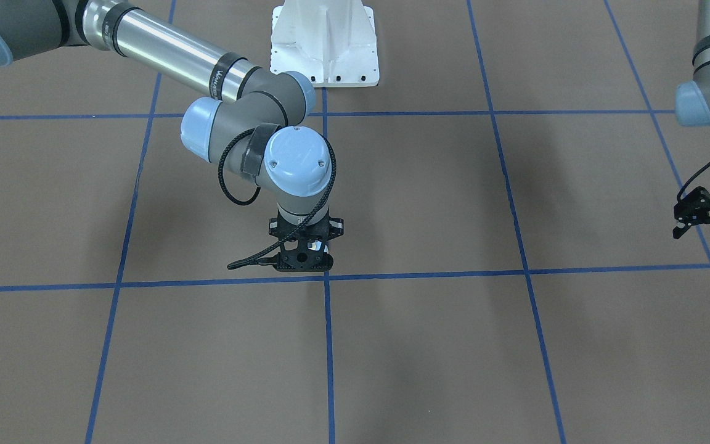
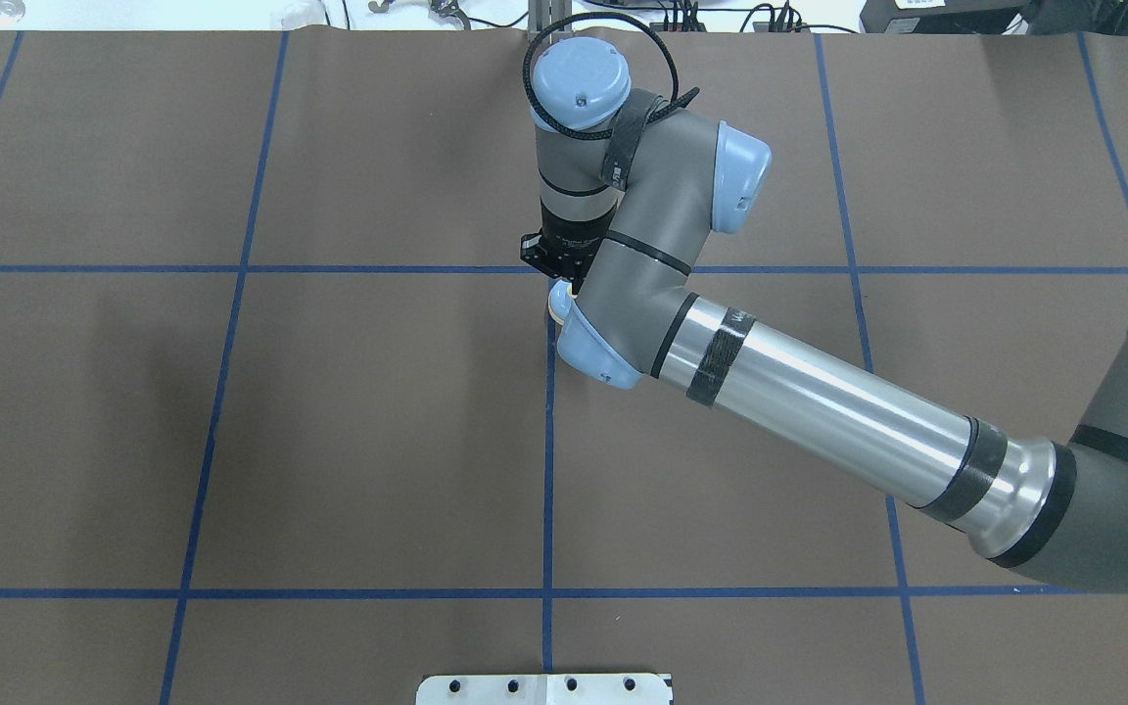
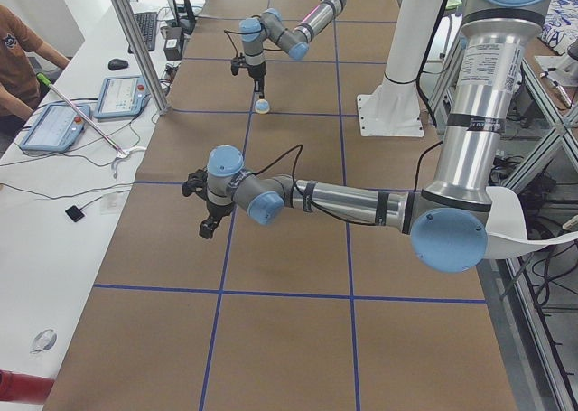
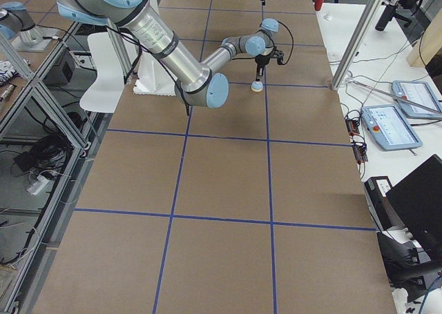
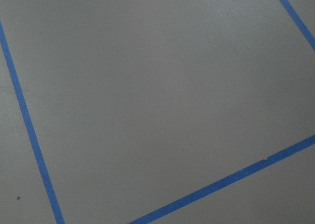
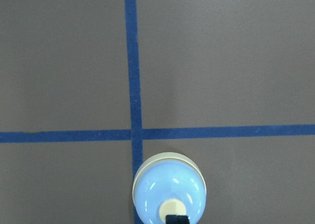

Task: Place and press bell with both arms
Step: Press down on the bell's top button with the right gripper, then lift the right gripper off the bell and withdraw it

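Note:
The light-blue bell (image 6: pixel 170 189) with its cream button stands on the brown table just beside a crossing of blue tape lines. It also shows in the left side view (image 3: pixel 262 107), in the right side view (image 4: pixel 256 86), and as a cream sliver in the overhead view (image 2: pixel 557 302). My right gripper (image 1: pixel 302 266) points straight down over it. Its fingertips (image 6: pixel 176 219) are together and sit at the button. The gripper body hides the bell in the front view. My left gripper (image 1: pixel 707 242) hangs open and empty far off to the side, also seen in the left side view (image 3: pixel 206 219).
The white pedestal (image 1: pixel 325 43) is bolted at the robot's edge of the table (image 2: pixel 544 688). Blue tape lines divide the brown mat (image 2: pixel 378 421) into squares. A desk with tablets (image 3: pixel 117 99) and a metal post (image 3: pixel 135 41) run along the far side.

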You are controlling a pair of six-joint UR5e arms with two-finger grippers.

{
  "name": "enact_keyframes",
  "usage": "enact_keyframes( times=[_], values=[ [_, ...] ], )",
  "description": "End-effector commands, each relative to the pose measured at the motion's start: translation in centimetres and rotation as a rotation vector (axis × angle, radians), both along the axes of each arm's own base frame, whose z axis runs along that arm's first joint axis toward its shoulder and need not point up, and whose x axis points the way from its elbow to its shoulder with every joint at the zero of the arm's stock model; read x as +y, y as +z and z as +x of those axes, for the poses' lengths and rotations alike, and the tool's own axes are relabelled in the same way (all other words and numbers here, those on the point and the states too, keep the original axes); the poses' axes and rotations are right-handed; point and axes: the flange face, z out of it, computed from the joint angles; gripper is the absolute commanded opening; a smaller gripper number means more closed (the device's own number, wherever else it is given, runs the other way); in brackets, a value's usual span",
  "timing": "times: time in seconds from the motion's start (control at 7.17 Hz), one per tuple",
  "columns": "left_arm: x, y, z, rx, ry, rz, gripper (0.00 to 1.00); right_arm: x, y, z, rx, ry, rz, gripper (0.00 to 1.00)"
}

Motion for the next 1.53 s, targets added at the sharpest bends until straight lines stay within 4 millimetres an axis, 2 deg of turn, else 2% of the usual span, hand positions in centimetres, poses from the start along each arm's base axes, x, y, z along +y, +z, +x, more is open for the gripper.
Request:
enact_keyframes(
  times=[0.0,0.28,0.56,0.7,0.84,0.98,1.12,1.26,1.4],
  values=[
    [0.0,0.2,0.0,-0.002,0.000,-0.003,1.00,0.4,0.8,-0.6,0.016,-0.005,0.003,0.00],
    [0.0,0.2,-0.1,-0.002,-0.001,-0.003,1.00,0.5,1.5,-1.2,0.018,-0.009,0.009,0.00],
    [0.0,0.2,-0.1,-0.003,-0.002,-0.002,1.00,0.5,1.4,-1.3,0.017,-0.009,0.010,0.00],
    [0.0,0.2,-0.2,-0.003,-0.003,-0.001,1.00,0.0,0.3,-0.5,-0.001,-0.003,0.021,0.00],
    [0.0,0.2,-0.1,-0.002,-0.003,-0.003,1.00,-1.2,-2.0,2.1,-0.047,0.017,0.024,0.00],
    [0.0,0.2,-0.1,-0.002,-0.003,-0.003,1.00,-2.2,-3.2,4.4,-0.096,0.015,-0.015,0.00],
    [0.0,0.2,-0.2,-0.002,-0.004,-0.001,1.00,-2.8,-3.8,7.1,-0.123,0.021,-0.039,0.49],
    [-0.1,0.0,-0.8,0.002,-0.012,0.000,1.00,-1.0,-2.4,11.3,-0.098,0.035,-0.055,0.99],
    [0.3,0.8,-1.7,0.001,-0.020,-0.013,1.00,1.2,2.1,16.7,-0.089,0.022,-0.025,1.00]
  ],
)
